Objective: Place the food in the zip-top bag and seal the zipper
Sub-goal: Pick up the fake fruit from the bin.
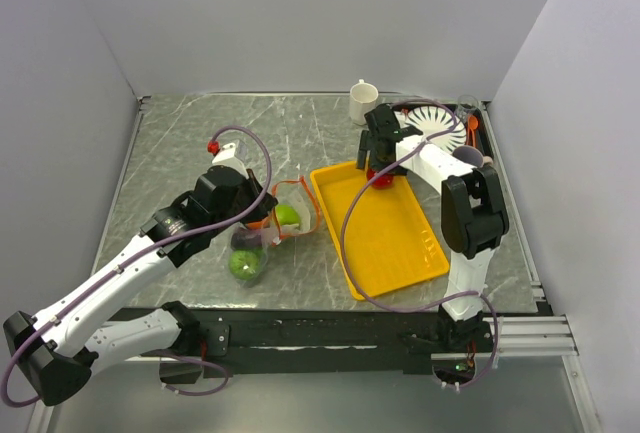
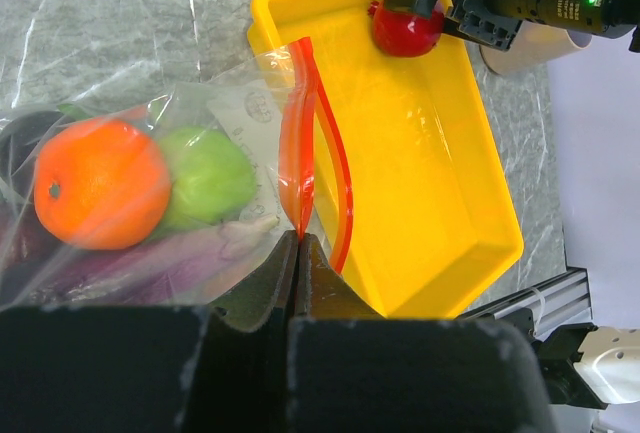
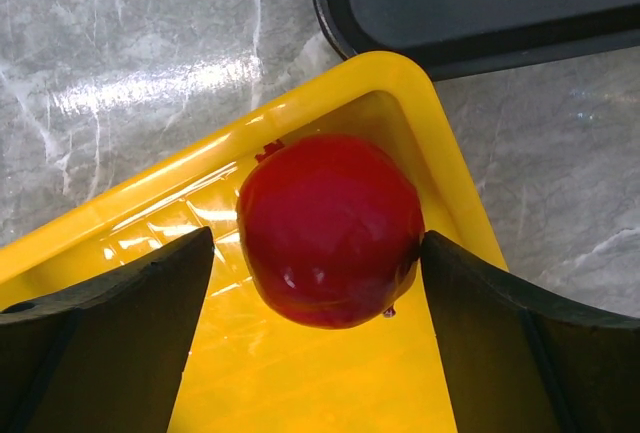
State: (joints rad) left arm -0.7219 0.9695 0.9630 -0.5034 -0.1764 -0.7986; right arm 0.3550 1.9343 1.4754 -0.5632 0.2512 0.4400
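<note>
**Zip-top bag** (image 2: 225,103): clear, crinkled plastic, lain on the marble table (image 1: 180,143). It is spread just ahead of the left gripper (image 2: 300,253). The mouth is edged by the zipper (image 2: 297,158), a thin orange-red strip parted into two bowed bands. The near end of the strip is pinched between that gripper's clenched fingers.

**Contents, seen through the film beyond the fingertips:**
- Orange fruit (image 2: 100,183): matt, with a dark dimple.
- Green fruit (image 2: 205,178): pressed against the orange one.
- Dark purple fruit (image 1: 245,240) and second green fruit (image 1: 243,265): noted from above, at the bag's closed end.

**Red fruit** (image 3: 330,228): round, glossy, with wet-looking highlights. It is lodged in a corner of the yellow tray (image 3: 372,65). It is straddled by the right gripper (image 3: 318,263), whose fingers are spread wide and unclenched. A gap is seen at one finger, while the other is level with the fruit's edge. Contact there cannot be told.
</note>
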